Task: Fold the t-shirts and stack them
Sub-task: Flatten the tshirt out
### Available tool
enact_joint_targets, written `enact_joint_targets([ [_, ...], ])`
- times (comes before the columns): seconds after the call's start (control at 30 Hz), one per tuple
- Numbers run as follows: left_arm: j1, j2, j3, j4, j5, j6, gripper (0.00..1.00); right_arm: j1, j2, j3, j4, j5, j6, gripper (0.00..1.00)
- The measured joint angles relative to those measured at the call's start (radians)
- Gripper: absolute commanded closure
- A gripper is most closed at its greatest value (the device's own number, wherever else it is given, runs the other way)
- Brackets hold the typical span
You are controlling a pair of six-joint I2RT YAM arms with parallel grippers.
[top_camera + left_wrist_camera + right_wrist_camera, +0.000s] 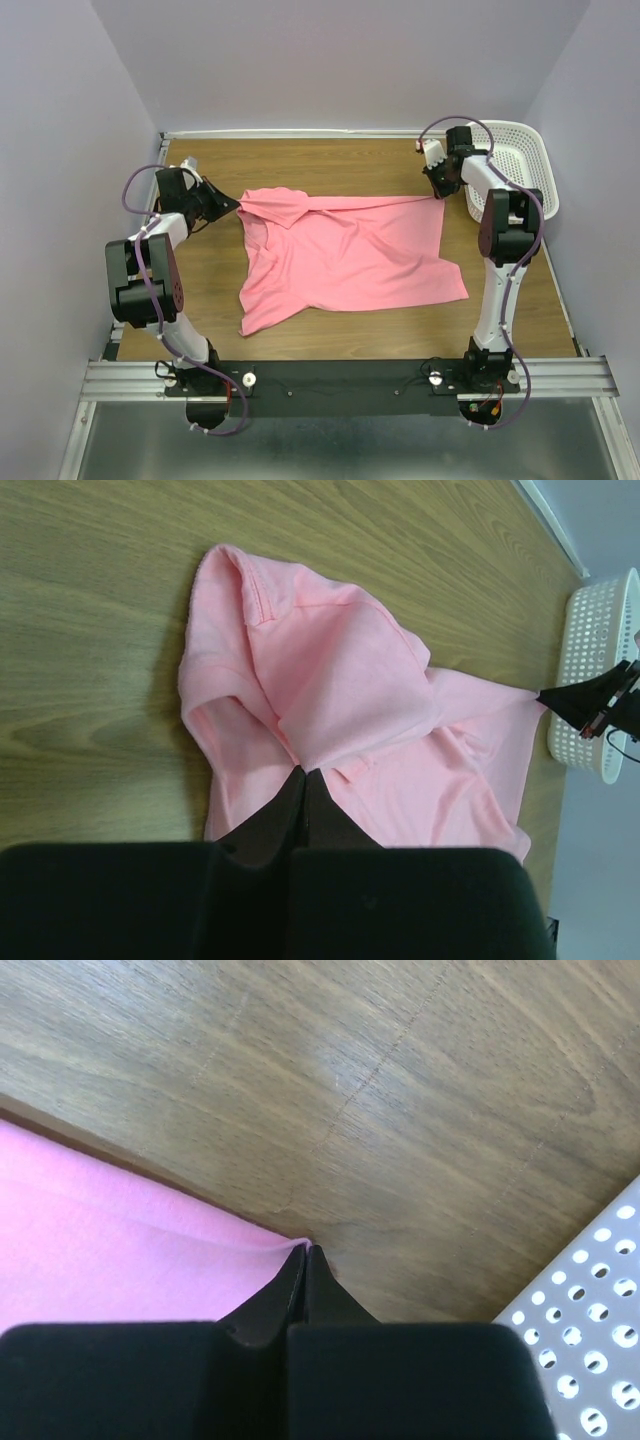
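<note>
One salmon-pink t-shirt (350,260) lies on the wooden table, its far edge pulled taut between my two grippers. My left gripper (236,204) is shut on the shirt's far left corner, where the cloth bunches into a fold (300,680); the pinch shows in the left wrist view (304,771). My right gripper (441,193) is shut on the far right corner; in the right wrist view (306,1248) the pink cloth (110,1230) ends at the closed fingertips. The near part of the shirt lies rumpled on the table.
A white perforated plastic basket (520,165) stands at the far right corner, just right of my right arm; it also shows in the left wrist view (590,680) and the right wrist view (590,1330). The wooden table (330,160) has walls on three sides.
</note>
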Motion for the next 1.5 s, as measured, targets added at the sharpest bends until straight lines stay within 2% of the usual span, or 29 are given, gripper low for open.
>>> enact_joint_targets([
  [0.2, 0.0, 0.038, 0.056, 0.014, 0.026, -0.038, 1.0, -0.001, -0.002, 0.025, -0.033, -0.049, 0.012, 1.0],
  [0.33, -0.001, 0.109, 0.192, 0.029, 0.04, -0.085, 1.0, -0.001, -0.002, 0.116, -0.051, -0.085, 0.047, 0.99],
  [0.53, -0.01, 0.304, 0.465, 0.074, 0.048, -0.167, 1.0, -0.001, 0.018, 0.254, -0.033, -0.107, 0.112, 0.99],
  [0.73, -0.048, 0.534, 0.758, 0.11, 0.042, -0.253, 1.0, 0.0, 0.09, 0.262, -0.006, -0.097, 0.154, 0.99],
  [0.93, -0.113, 0.719, 1.051, 0.027, -0.023, -0.317, 1.0, -0.001, 0.145, 0.262, 0.052, -0.051, 0.195, 1.0],
  [1.23, -0.123, 0.781, 1.11, -0.071, -0.155, -0.387, 1.0, -0.001, 0.169, 0.27, 0.179, 0.04, 0.283, 1.0],
  [1.5, -0.096, 0.792, 1.122, -0.113, -0.229, -0.402, 1.0, 0.0, 0.259, 0.368, 0.225, 0.053, 0.323, 0.99],
])
